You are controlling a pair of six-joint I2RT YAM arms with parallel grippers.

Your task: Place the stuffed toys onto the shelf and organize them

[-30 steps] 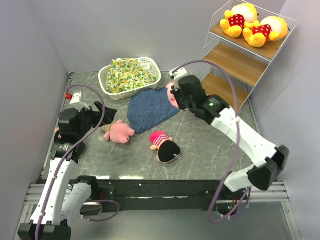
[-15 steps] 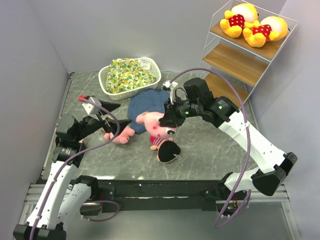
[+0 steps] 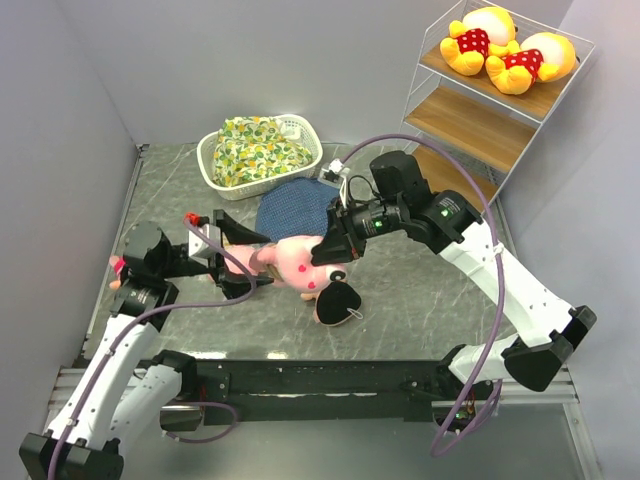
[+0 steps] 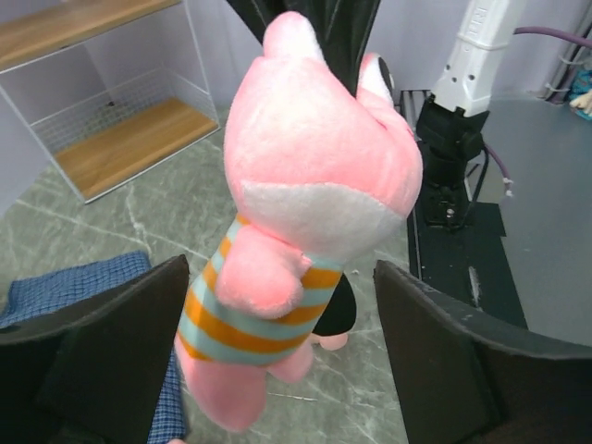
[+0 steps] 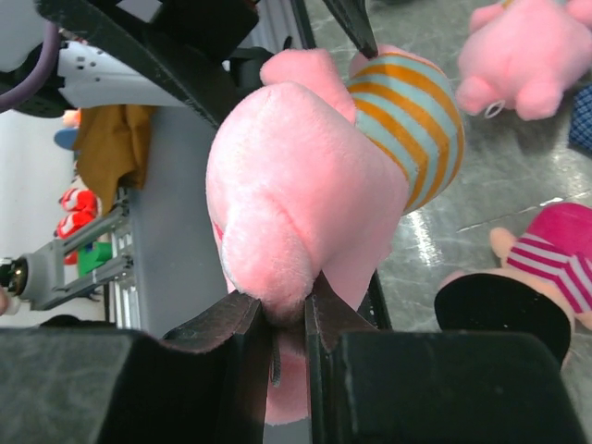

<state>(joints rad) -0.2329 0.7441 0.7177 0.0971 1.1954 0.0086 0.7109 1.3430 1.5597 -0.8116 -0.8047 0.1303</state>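
rear shelf (image 3: pixel 470 115) holds two yellow bears (image 3: pixel 480 40)

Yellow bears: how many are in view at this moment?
2. The left bear and the right bear lie touching on the top board of the shelf. None seen elsewhere, though some may be hidden.

Two bears (image 3: pixel 480 35) on shelf (image 3: pixel 470 115) top board, far right; basket (image 3: pixel 208 166) left of shelf; doll (image 3: pixel 336 299) before cloth (image 3: pixel 295 205).

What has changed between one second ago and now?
The right gripper, shut on a striped toy frog, carried it leftward from the blue cloth. The left gripper swung in, open, its fingers now on either side of the frog. The bears on the shelf and the doll stayed put.
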